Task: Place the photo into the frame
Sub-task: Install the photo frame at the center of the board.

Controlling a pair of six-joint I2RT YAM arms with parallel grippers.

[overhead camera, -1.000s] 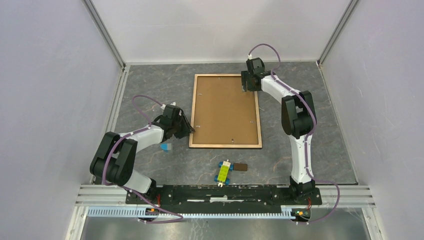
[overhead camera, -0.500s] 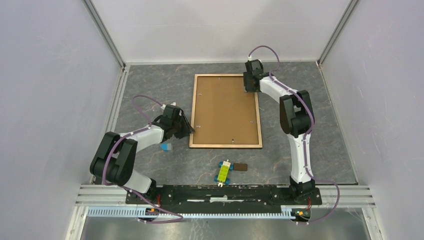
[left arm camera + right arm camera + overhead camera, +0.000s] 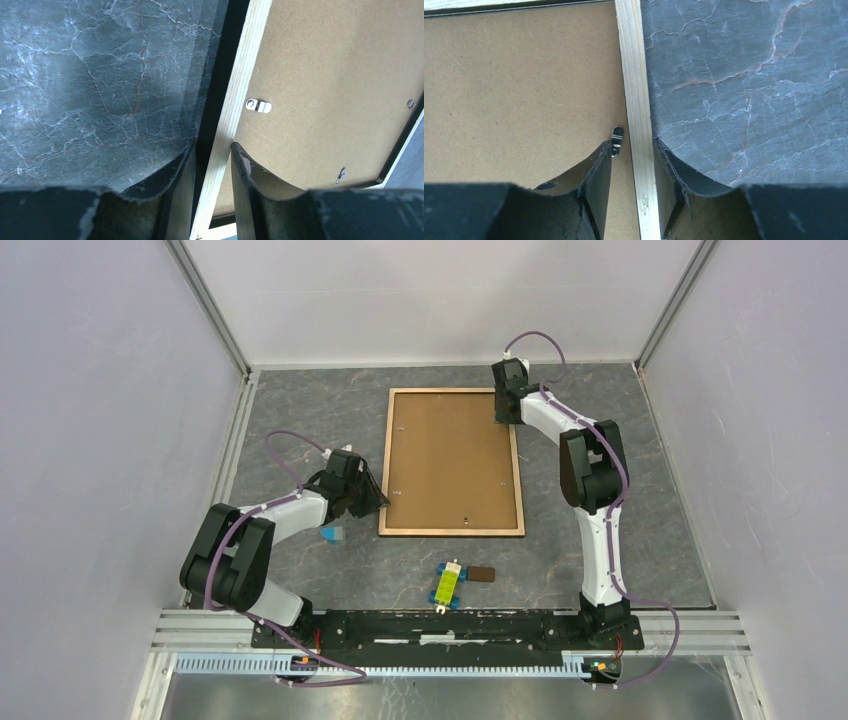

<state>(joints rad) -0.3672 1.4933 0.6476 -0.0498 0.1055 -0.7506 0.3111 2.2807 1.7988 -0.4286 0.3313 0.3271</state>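
The frame (image 3: 450, 532) lies back side up in the middle of the table, light tan rails around a plain brown backing board (image 3: 450, 455). The photo is not visible in any view. My left gripper (image 3: 380, 498) is at the left rail near its lower corner. In the left wrist view this gripper (image 3: 213, 146) is shut on the pale rail (image 3: 245, 75), one finger on its black outer side. My right gripper (image 3: 508, 420) is over the right rail near the top corner. There this gripper (image 3: 632, 143) straddles the rail (image 3: 631, 75), with a gap on the board side.
A yellow-green and blue toy car and a small brown block (image 3: 482, 574) lie near the front edge. A small blue piece (image 3: 331, 534) sits under my left forearm. Metal turn clips (image 3: 616, 140) dot the backing board. Enclosure walls stand on three sides.
My right gripper has shifted slightly right onto the right rail, and its jaws have narrowed around it. The left gripper and the frame have not moved.
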